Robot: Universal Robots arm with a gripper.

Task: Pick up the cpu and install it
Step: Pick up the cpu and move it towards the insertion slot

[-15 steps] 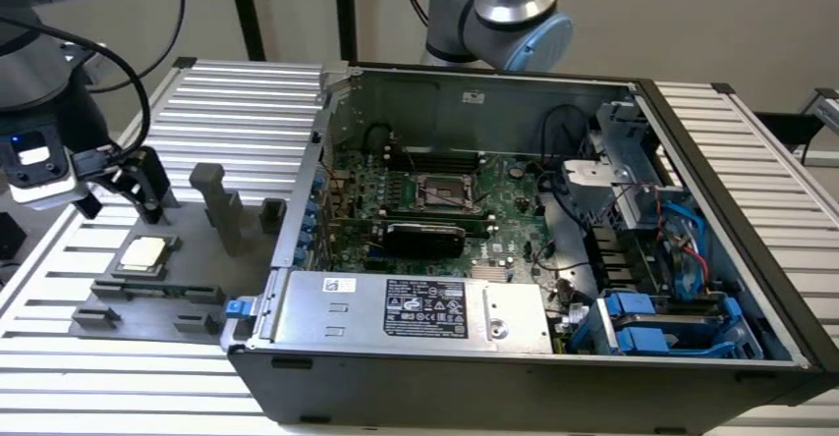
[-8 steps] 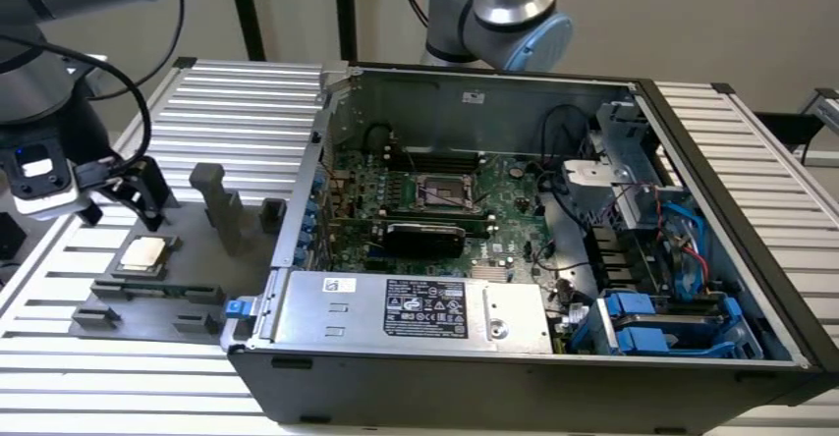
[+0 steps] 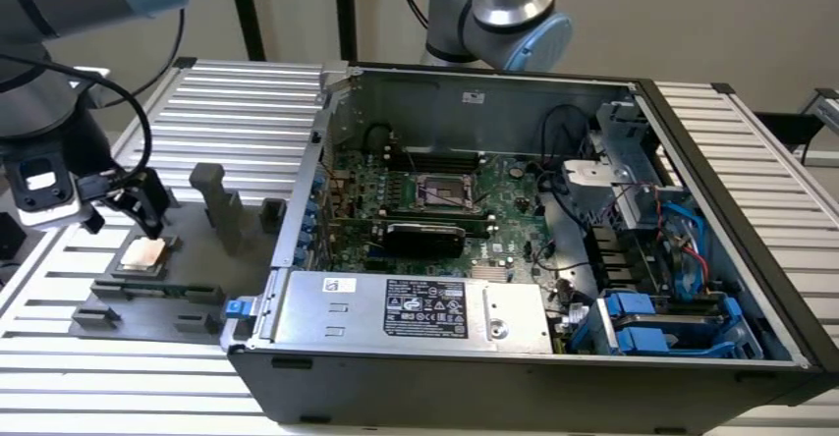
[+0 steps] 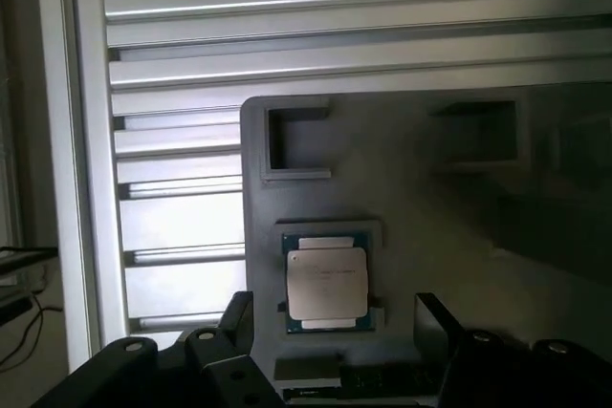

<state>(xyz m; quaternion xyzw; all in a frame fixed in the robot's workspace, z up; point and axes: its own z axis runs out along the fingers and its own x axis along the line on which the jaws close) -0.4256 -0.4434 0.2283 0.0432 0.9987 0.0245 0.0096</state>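
The tabletop point(image 3: 236, 92) is built of ribbed aluminium slats running side by side, pale and shiny where the light falls on them. A plain beige wall point(image 3: 708, 24) closes the room behind it.

On the exterior view's left, a flat grey fixture plate point(image 3: 196, 269) lies on the slats, with a couple of upright grey blocks point(image 3: 216, 205) standing on it. The cpu point(image 4: 327, 282) sits flat in a shallow square nest near one edge of that plate, its pale metallic top facing up. The wrist view also shows an empty square recess point(image 4: 296, 145) moulded into the plate a little farther along.

The gripper point(image 3: 122, 225) hangs just above the cpu. Its jaws are spread wide, one dark finger on either side of the chip and both apart from it (nothing is held between them).

An open computer case point(image 3: 525, 377) takes up the middle and the exterior view's right of the tabletop, lying on its side so that its inside faces up. Within it are the green motherboard point(image 3: 512, 200) with its metal-framed socket point(image 3: 446, 191), a grey power supply point(image 3: 419, 308) along the near wall, and blue drive brackets point(image 3: 655, 323) at the near right corner. The cpu lies well apart from the socket, outside the case.
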